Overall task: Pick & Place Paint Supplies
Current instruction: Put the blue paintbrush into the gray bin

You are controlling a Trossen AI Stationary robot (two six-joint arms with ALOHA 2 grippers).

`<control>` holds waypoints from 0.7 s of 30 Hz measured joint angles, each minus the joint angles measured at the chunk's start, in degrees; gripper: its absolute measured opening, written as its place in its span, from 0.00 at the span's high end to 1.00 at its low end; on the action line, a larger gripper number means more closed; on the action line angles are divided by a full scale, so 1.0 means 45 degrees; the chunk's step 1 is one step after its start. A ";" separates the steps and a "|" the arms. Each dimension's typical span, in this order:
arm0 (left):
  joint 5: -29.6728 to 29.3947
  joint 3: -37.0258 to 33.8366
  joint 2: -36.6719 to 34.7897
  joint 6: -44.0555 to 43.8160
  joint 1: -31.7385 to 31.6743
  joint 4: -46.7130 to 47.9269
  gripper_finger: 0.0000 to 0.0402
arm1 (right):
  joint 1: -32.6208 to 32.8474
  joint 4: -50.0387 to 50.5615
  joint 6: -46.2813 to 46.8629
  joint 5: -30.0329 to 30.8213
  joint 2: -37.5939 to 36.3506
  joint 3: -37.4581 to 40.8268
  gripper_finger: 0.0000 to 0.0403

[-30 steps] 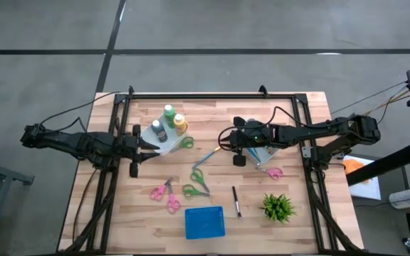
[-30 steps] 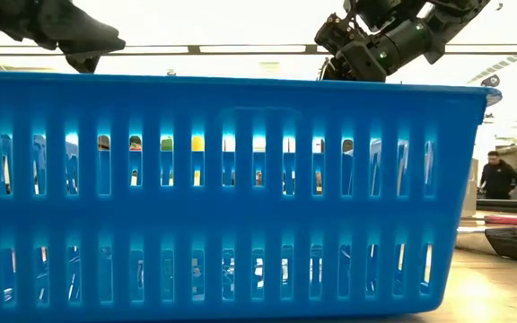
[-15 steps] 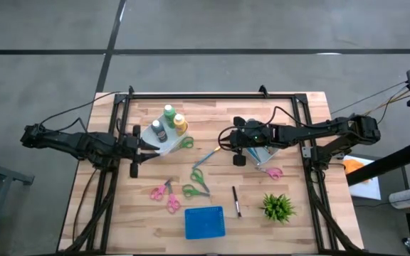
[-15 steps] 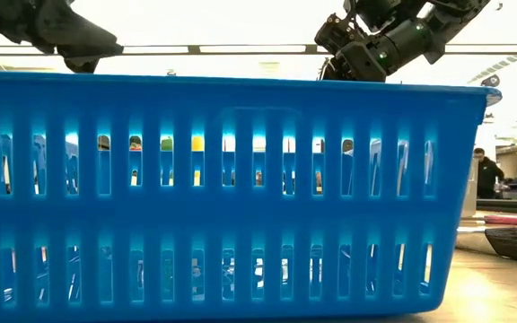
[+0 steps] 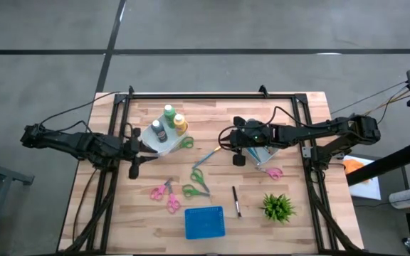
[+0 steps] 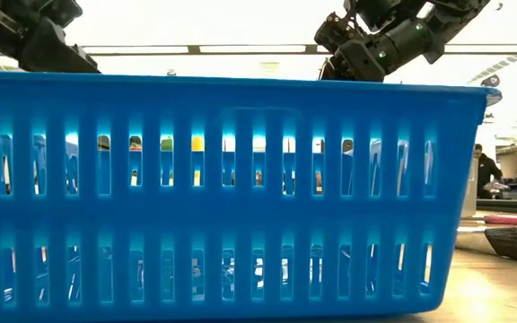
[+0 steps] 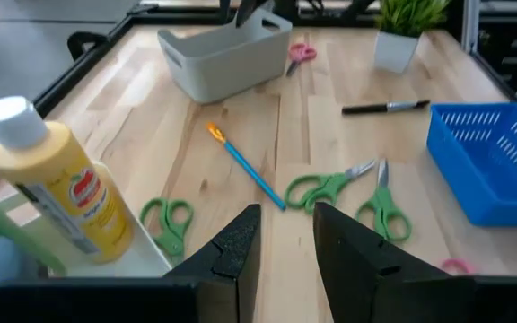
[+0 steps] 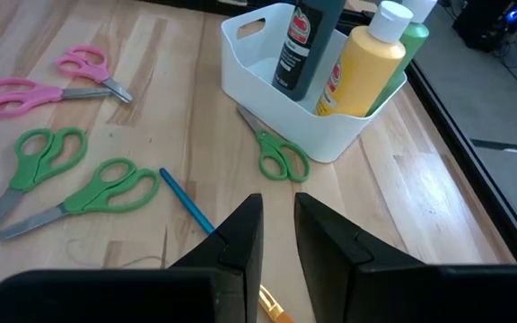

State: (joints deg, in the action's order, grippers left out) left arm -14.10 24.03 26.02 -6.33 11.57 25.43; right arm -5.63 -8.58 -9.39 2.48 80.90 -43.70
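on the pale wooden slatted table (image 5: 290, 227), a white plastic bin (image 8: 330, 135) with a cut-out handle stands near the left arm and holds three squeeze bottles upright: a dark grey bottle (image 8: 308, 40), a yellow-orange bottle with a white cap (image 8: 362, 67) and a green bottle (image 8: 407, 40) behind it. the left gripper (image 5: 142, 148) hovers just beside that bin, at its side toward the left arm, its two dark fingers (image 7: 236, 247) a narrow gap apart with nothing between them, so it grasps nothing. the right gripper (image 5: 224, 138) hangs over the middle of the table, its fingers (image 8: 240, 233) likewise close together with a small gap and empty. a thin paintbrush with a blue handle and orange tip (image 5: 208, 157) lies flat on the wood between the two grippers, near the right one. a black marker (image 5: 236, 202) lies nearer the front edge, between a blue slotted plastic basket (image 5: 204, 222) and a small green potted plant (image 5: 278, 207). a grey plastic bin (image 7: 227, 58) sits under the right arm. green-handled scissors (image 8: 281, 157) lie touching the white bin, two more green pairs (image 5: 198, 183) lie mid-table, and pink scissors (image 5: 166, 195) lie beside the basket.
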 joint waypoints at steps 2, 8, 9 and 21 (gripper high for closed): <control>0.0002 0.0000 0.0000 0.0005 -0.0004 0.0182 0.73 | 0.0010 0.0005 -0.0117 -0.0190 0.0000 -0.0005 0.84; 0.0003 0.0000 0.0000 0.0020 -0.0004 0.0423 0.73 | 0.0033 0.0029 -0.2749 -0.2827 0.0165 -0.0004 0.84; 0.0004 0.0000 0.0000 0.0020 -0.0004 0.0423 0.73 | 0.0034 0.0029 -0.3185 -0.2900 0.0262 -0.0005 0.84; 0.0004 0.0000 0.0000 0.0020 -0.0004 0.0418 0.73 | 0.0015 -0.0568 -0.4733 -0.2898 0.2948 -0.0191 0.84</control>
State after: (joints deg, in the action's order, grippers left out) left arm -14.09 24.03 26.02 -6.24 11.55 27.31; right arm -5.56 -11.14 -30.69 -10.56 94.17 -44.56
